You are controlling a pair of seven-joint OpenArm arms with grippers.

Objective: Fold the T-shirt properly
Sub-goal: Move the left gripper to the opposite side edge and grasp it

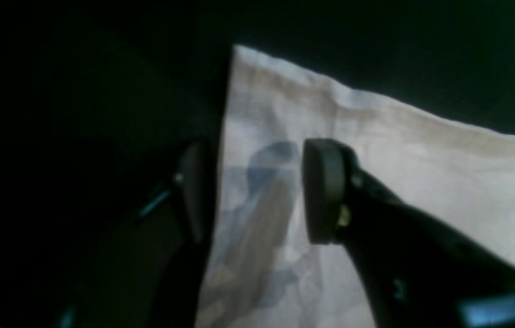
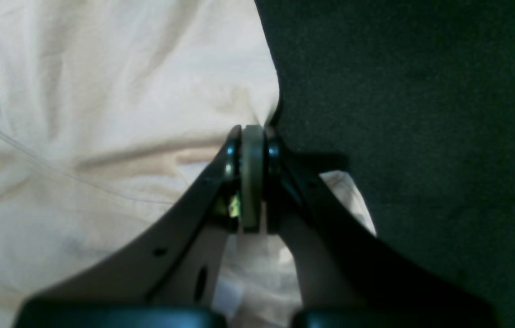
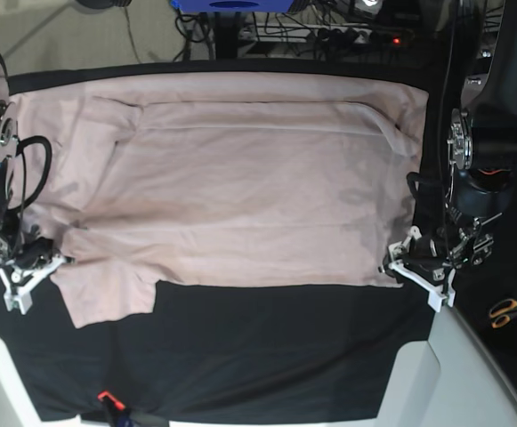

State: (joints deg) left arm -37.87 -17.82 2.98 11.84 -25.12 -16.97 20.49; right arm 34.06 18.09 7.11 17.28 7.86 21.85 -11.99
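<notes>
The pale pink T-shirt [image 3: 240, 187] lies spread flat across the black tablecloth [image 3: 267, 347]. The right gripper [image 2: 252, 136] is clamped tight on the shirt's edge, while the left gripper [image 1: 257, 191] straddles a corner of the fabric with its jaws apart.

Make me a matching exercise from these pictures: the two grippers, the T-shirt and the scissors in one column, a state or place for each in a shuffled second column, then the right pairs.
Column one:
1. left gripper
2. right gripper
3. T-shirt
4. scissors

Column two:
A. spread across the black tablecloth
B. lying off to the side, beyond the cloth's edge
C. jaws apart, straddling an edge of the fabric
D. jaws pinched shut on the fabric

Pairs: 1-C, 2-D, 3-A, 4-B
</notes>
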